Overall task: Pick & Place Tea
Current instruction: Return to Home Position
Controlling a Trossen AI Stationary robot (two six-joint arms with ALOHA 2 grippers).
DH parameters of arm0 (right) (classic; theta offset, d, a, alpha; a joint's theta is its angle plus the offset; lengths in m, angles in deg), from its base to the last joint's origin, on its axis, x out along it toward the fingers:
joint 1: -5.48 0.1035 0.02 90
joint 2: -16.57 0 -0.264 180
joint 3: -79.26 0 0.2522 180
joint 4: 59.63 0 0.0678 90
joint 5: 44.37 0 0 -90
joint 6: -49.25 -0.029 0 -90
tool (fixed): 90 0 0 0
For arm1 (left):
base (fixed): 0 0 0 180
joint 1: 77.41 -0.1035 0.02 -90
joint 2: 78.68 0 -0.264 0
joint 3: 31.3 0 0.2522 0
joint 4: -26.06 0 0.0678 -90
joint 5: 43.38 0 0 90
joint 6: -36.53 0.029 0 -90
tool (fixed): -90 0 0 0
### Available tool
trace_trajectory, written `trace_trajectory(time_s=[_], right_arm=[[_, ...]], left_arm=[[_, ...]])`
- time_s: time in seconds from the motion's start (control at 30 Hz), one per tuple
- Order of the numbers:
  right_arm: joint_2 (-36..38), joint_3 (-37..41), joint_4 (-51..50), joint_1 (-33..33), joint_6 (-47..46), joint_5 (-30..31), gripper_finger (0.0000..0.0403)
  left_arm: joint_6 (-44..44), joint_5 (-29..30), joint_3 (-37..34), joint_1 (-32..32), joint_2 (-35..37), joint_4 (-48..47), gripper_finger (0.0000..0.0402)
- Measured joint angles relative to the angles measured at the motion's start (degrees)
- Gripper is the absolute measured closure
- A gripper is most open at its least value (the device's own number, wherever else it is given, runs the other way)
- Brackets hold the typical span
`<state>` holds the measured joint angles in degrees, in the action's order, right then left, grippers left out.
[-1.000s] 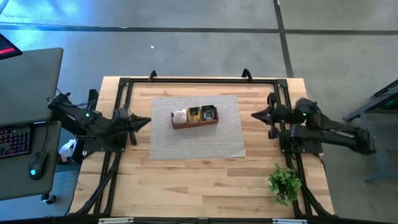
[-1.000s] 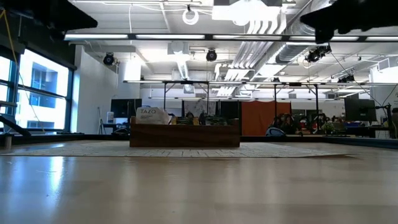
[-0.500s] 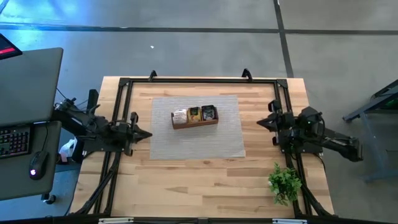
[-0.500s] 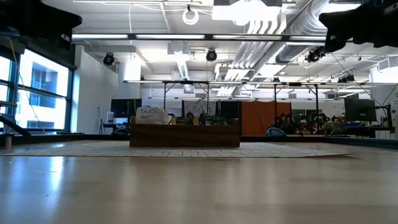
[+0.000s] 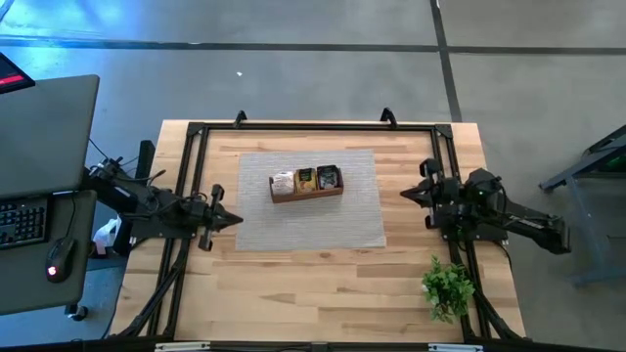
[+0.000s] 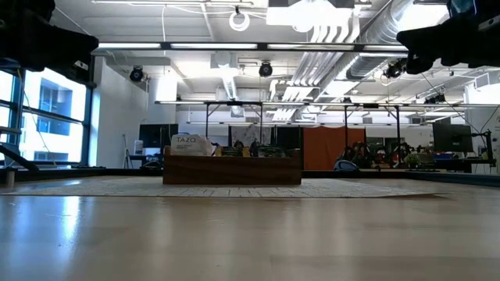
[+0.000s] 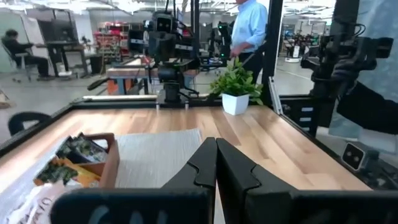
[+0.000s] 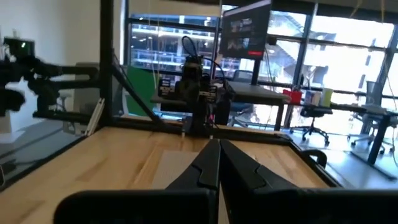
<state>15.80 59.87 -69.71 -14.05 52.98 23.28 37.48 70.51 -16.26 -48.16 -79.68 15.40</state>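
1. Tea [image 5: 305, 180] is all in the wooden tray [image 5: 306, 197], which sits near the middle of the grey mat [image 5: 362, 210]. Pale packets are in the left section, yellow in the middle and dark in the right. In the high view I see no packet outside the tray.
2. Key relation: the tray's long axis runs left-right across the table [image 5: 323, 293], slightly skewed, so one short end faces each arm. The tea lies inboard of both sets of fingertips and a little toward the far edge of the table.
3. Left gripper [image 5: 233, 219] is at the mat's left edge, pointing inward, well apart from the tray. It looks marginally nearer to the tray than the other one, but that's a close call.
4. Right gripper [image 5: 405, 195] is just off the mat's right edge, also pointing inward and well apart from the tray. The plant [image 5: 447, 286] sits nearer the front edge, beside that arm's base.
5. Left fingers [image 7: 202, 168] are pressed together in the wrist view, with no gap and nothing between them.
6. Right fingers [image 8: 205, 169] are the same: together and empty, touching nothing.
7. Judgement: sorting looks done and both arms are parked off the work area. The remaining step is homing only, so no grasp is needed.
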Motion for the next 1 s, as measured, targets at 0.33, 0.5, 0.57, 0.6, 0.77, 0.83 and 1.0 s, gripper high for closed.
trace_trajectory(time_s=[0.33, 0.5, 0.57, 0.6, 0.77, 0.83, 1.0], right_arm=[[0.00, 0.00, 0.02, 0.02, -3.32, 2.49, 0.0385], [0.00, 0.00, 0.00, 0.02, -3.32, 2.49, 0.0386], [0.00, 0.00, 0.00, 0.02, -3.31, 2.49, 0.0386], [0.00, 0.00, 0.00, 0.02, -3.32, 2.49, 0.0386], [0.00, -0.02, 0.00, 0.02, -3.32, 2.49, 0.0382], [0.00, -0.02, 0.00, 0.02, -3.32, 2.49, 0.0383], [0.00, -0.04, 0.00, 0.02, -3.31, 2.49, 0.0386]], left_arm=[[-1.22, -1.26, -0.11, 0.00, 0.00, -0.03, 0.0401], [-1.22, -1.24, -0.15, 0.00, 0.00, -0.06, 0.0401], [-1.24, -1.23, -0.17, 0.00, 0.00, -0.06, 0.0401], [-1.24, -1.21, -0.17, 0.00, 0.00, -0.06, 0.0401], [-1.24, -1.19, -0.20, 0.00, 0.00, -0.06, 0.0401], [-1.24, -1.19, -0.22, 0.00, 0.00, -0.08, 0.0401], [-1.24, -1.17, -0.24, 0.00, 0.00, -0.10, 0.0401]])
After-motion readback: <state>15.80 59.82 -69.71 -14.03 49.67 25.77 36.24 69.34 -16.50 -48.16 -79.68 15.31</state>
